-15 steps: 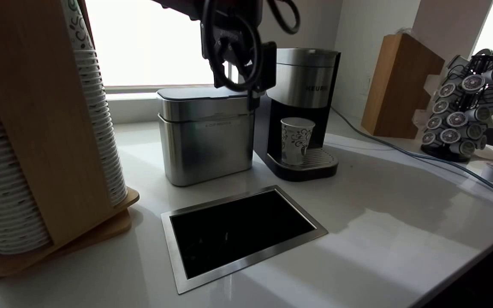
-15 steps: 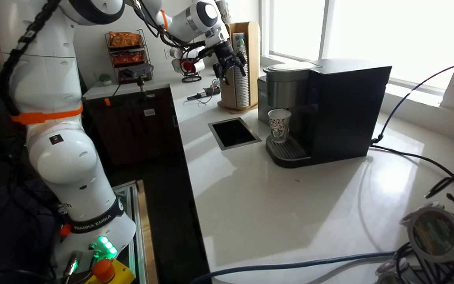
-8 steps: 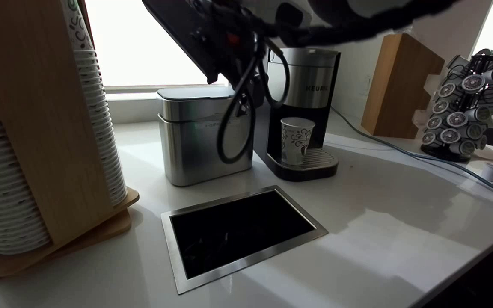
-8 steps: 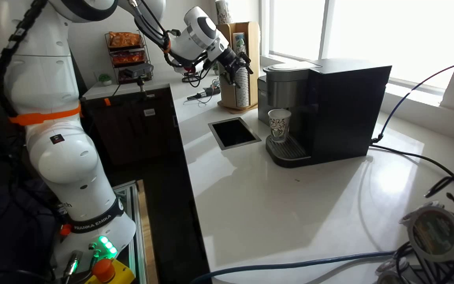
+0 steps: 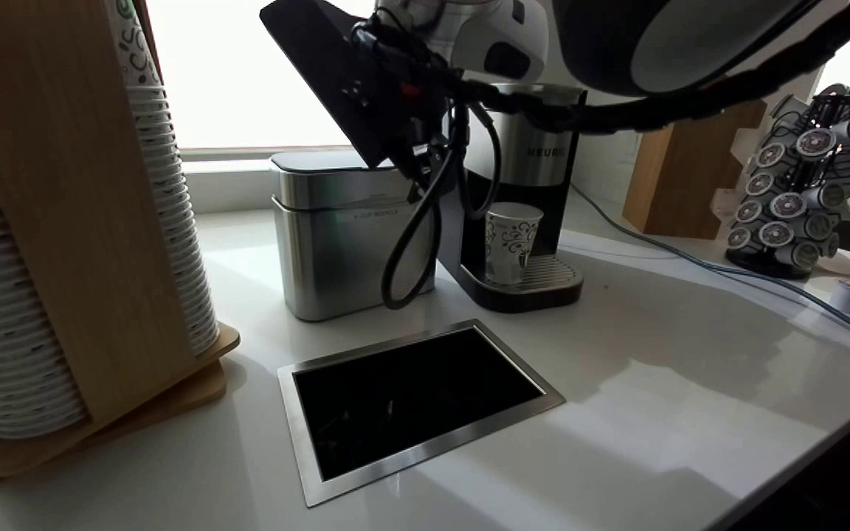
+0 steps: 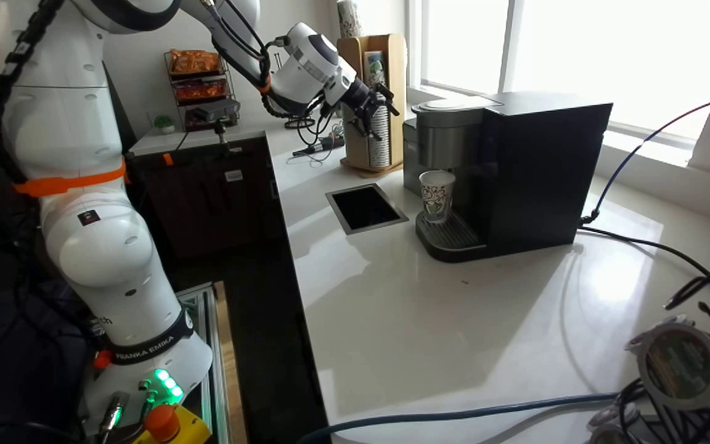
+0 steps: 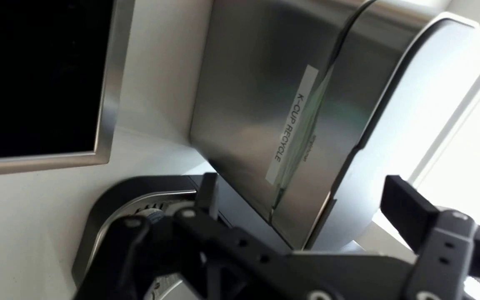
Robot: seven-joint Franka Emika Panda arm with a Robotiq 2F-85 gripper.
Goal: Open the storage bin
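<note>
While the gripper (image 7: 304,193) holds its jaws apart low in the wrist view, the bin (image 7: 256,91) stands beyond them, centre to upper right, its long axis slanting down toward their gap

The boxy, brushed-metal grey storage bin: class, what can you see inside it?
Nothing: a flat grey lid, shut, covers the storage bin, so any contents are hidden. The narrow white label on its front reads K-CUP RECYCLE.
</note>
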